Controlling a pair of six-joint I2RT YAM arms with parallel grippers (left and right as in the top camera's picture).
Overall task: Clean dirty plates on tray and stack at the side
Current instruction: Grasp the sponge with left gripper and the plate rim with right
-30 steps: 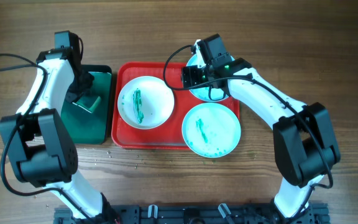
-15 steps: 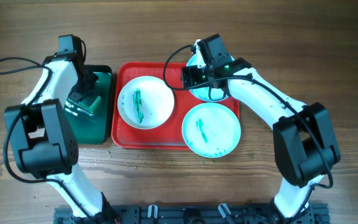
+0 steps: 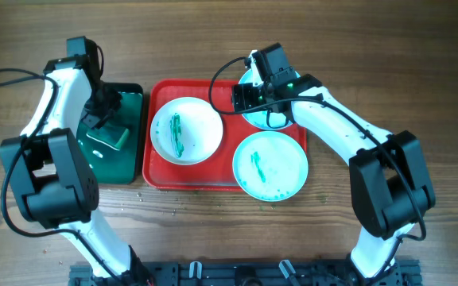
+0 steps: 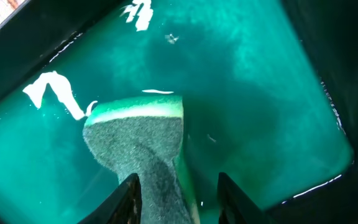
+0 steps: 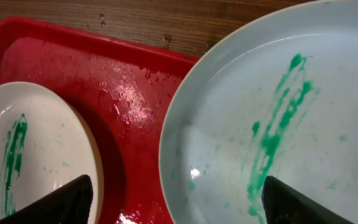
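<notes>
Sitting on wood-grain table [image 3: 213, 32]: red tray [image 3: 157, 176], green tray [image 3: 126, 159]

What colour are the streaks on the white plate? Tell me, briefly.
Green, on the white plate; clearest in the right wrist view.

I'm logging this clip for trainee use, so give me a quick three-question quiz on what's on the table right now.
1. Counting the white plate, how many plates show green streaks? A) two B) three C) four
2. True or false: the right gripper is shut on a plate.
3. Fill in: the sponge lies in the ___ tray, not the red tray.

Key
1: B
2: False. Its fingers stand wide apart above a plate.
3: green. The sponge is in the green tray.
</notes>
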